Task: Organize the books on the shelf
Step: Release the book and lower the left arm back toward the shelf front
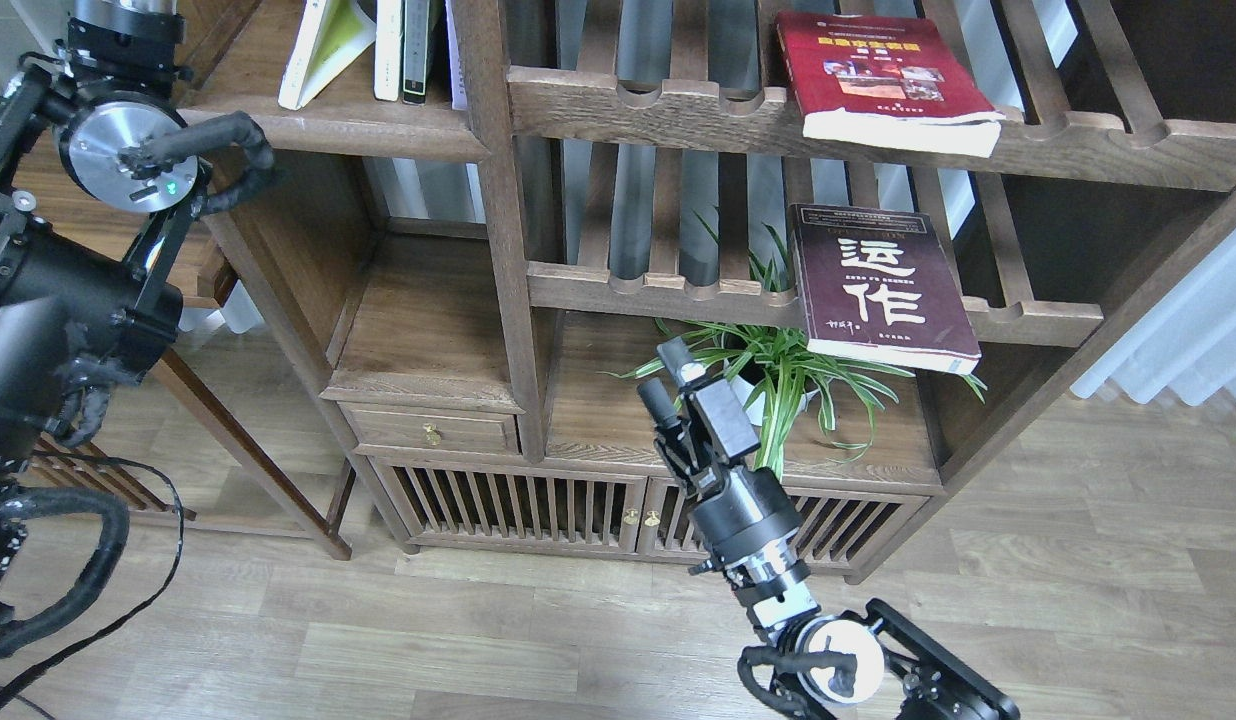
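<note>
A red book with a yellow title lies flat on the upper slatted rack, overhanging its front rail. A dark maroon book with big white characters lies flat on the lower slatted rack. A pale yellow-green book leans on the solid dark-brown shelf at the top left, beside thin white and dark-spined books. My right gripper is open and empty, pointing up in front of the bookcase, left of and below the maroon book. My left arm rises along the left edge; its gripper is past the top edge.
A potted spider plant stands on the low board just right of my right gripper, under the maroon book. A small drawer and slatted cabinet doors lie below. A lighter wooden side table stands at the left.
</note>
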`<act>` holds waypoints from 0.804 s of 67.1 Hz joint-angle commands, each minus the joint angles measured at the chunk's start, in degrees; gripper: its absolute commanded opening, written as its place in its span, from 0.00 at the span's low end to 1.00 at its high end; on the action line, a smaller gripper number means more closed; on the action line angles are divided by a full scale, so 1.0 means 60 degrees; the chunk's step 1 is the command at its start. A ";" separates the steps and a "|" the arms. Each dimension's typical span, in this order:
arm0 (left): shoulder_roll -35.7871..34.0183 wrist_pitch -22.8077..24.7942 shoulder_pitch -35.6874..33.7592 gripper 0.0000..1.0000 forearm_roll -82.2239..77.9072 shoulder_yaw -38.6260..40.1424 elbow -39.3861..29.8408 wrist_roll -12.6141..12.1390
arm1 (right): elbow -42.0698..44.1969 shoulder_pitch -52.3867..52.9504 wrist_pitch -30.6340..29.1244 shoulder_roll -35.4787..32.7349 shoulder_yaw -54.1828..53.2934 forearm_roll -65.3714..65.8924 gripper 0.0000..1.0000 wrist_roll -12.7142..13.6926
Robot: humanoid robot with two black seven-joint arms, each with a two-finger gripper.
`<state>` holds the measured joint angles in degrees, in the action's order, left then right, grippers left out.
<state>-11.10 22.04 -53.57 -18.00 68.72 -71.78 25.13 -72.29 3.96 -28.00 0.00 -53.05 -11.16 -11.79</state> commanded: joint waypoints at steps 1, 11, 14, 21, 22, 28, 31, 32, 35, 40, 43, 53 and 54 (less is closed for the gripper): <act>0.0049 0.0004 0.0739 1.00 0.0041 -0.0057 -0.0589 -0.0042 | 0.0285 0.0042 0.0000 0.0000 -0.0079 0.0000 0.98 -0.0013; 0.0766 0.0150 0.1282 1.00 0.0055 -0.0306 -0.1117 -0.0276 | 0.0826 0.0042 0.0000 0.0000 -0.0489 0.0000 0.99 -0.0028; 0.1000 0.0179 0.1370 1.00 0.0055 -0.0423 -0.1205 -0.0452 | 0.1017 0.0042 0.0000 0.0000 -0.0591 0.0000 0.99 -0.0028; 0.1674 0.0414 0.1677 1.00 0.0055 -0.0745 -0.1205 -0.0730 | 0.1252 0.0028 0.0000 0.0000 -0.0870 0.0000 0.98 -0.0116; 0.1718 0.0428 0.1721 1.00 0.0055 -0.0804 -0.1220 -0.0759 | 0.1252 0.0013 0.0000 0.0000 -0.0870 0.0000 0.99 -0.0145; 0.1851 0.0428 0.2130 1.00 0.0055 -0.1082 -0.1191 -0.0774 | 0.1325 0.0042 0.0000 0.0000 -0.0885 0.0000 0.98 -0.0160; 0.1851 0.0443 0.2438 1.00 0.0055 -0.1185 -0.1176 -0.0774 | 0.1398 0.0072 0.0000 0.0000 -0.0885 0.0000 0.99 -0.0160; 0.1851 0.0443 0.2555 1.00 0.0055 -0.1214 -0.1176 -0.0774 | 0.1413 0.0072 0.0000 0.0000 -0.0885 0.0000 0.98 -0.0160; 0.1851 0.0501 0.2980 1.00 0.0055 -0.1375 -0.1176 -0.0774 | 0.1457 0.0101 0.0000 0.0000 -0.0899 0.0000 0.99 -0.0160; 0.1851 0.0794 0.3566 1.00 0.0041 -0.1668 -0.1162 -0.0804 | 0.1442 0.0130 0.0000 0.0000 -0.0987 0.0000 0.99 -0.0160; 0.1851 0.0941 0.3845 1.00 0.0041 -0.1902 -0.1132 -0.0818 | 0.1427 0.0145 0.0000 0.0000 -0.1089 0.0000 0.98 -0.0160; 0.1851 0.0993 0.4387 1.00 0.0026 -0.2488 -0.0693 -0.0818 | 0.1544 0.0335 0.0000 0.0000 -0.1441 0.0000 0.98 -0.0160; 0.1851 0.0993 0.4402 0.99 0.0040 -0.2518 -0.0591 -0.0818 | 0.1574 0.0335 0.0000 0.0000 -0.1485 0.0000 0.99 -0.0160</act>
<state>0.01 27.82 -28.85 -17.74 55.44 -77.69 20.21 -63.56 5.52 -28.00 0.00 -60.50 -11.16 -12.74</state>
